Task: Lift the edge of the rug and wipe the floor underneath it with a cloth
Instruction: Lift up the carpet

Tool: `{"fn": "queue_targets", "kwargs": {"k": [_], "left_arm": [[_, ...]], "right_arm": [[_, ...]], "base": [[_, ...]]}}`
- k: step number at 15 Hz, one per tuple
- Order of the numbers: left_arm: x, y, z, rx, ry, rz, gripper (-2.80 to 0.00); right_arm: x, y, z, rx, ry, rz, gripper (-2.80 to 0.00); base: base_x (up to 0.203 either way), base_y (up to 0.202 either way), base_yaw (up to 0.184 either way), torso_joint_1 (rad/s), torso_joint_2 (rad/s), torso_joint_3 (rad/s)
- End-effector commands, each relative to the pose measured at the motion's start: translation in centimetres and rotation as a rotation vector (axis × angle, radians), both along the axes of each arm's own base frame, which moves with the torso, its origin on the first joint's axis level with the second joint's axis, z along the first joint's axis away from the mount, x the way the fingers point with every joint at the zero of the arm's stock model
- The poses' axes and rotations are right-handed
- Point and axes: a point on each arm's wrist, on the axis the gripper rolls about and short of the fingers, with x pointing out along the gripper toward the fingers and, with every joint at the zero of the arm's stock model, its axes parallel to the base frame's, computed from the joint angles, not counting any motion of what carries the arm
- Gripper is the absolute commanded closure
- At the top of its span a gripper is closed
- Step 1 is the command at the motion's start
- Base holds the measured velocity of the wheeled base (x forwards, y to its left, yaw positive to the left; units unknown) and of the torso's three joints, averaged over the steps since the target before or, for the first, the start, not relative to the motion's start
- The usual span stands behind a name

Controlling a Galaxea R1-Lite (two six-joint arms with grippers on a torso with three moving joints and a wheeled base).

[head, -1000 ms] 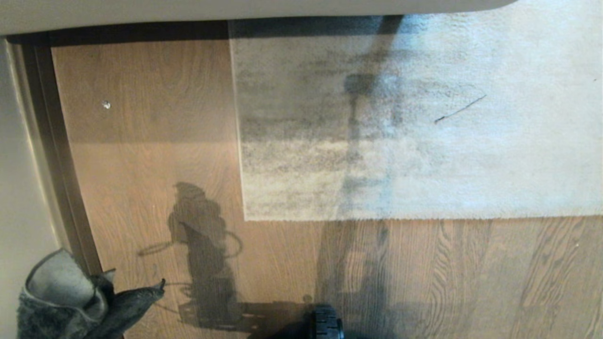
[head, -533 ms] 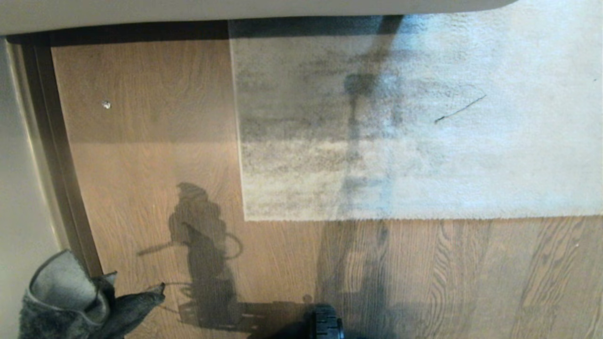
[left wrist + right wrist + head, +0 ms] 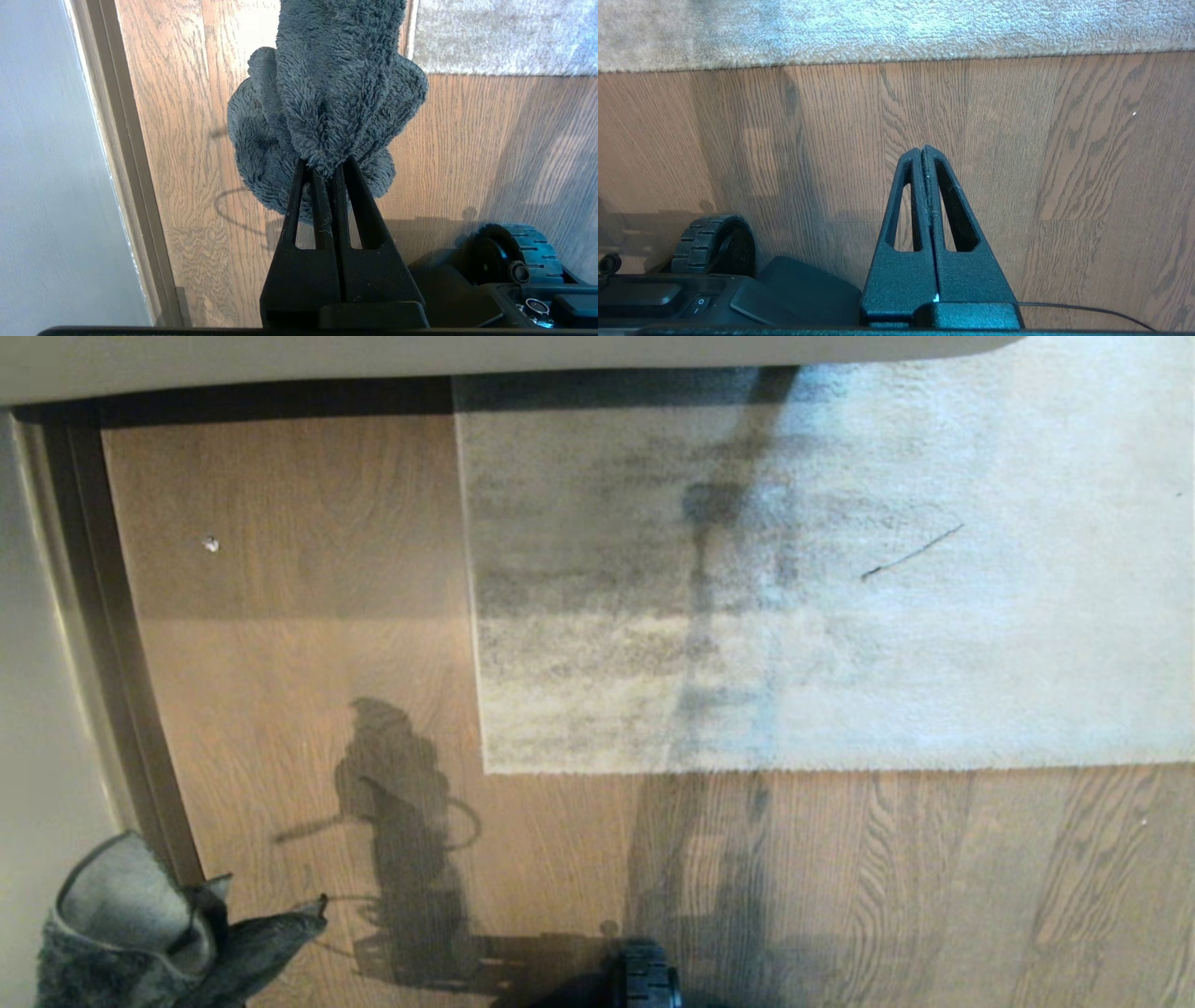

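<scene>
Surface: the floor [image 3: 308, 644], light brown wood-grain planks, slightly glossy.
Lying on it: grey-beige rug [image 3: 840, 616], flat, its rug edge [image 3: 747, 770] straight, square corner toward the left.
Also on it: small pale speck [image 3: 211, 544], well apart from the rug.

Cloth [image 3: 327, 93] was fluffy microfibre; floor [image 3: 308, 644] smooth wood-grain w/ slight gloss; rug edge [image 3: 747, 767] short-pile, matt; gripper fingers [image 3: 896, 210] matt textured plastic.

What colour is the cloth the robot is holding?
Dark grey, fluffy cloth; clearest in the left wrist view.
</scene>
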Motion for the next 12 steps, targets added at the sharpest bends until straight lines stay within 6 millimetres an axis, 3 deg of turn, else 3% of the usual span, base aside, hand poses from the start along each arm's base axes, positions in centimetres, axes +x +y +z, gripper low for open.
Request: {"fn": "queue_targets", "kwargs": {"k": [1, 12], "left_arm": [[0.00, 0.00, 0.00, 0.000, -0.001, 0.000, 0.00], [0.00, 0.00, 0.00, -0.002, -0.001, 0.002, 0.00]], "right_arm": [[0.00, 0.00, -0.01, 0.000, 0.000, 0.000, 0.00], [0.00, 0.00, -0.01, 0.000, 0.000, 0.000, 0.00]], "base": [[0.000, 0.000, 0.000, 0.000, 0.00, 0.000], [0.000, 0.000, 0.000, 0.000, 0.00, 0.000]]}}
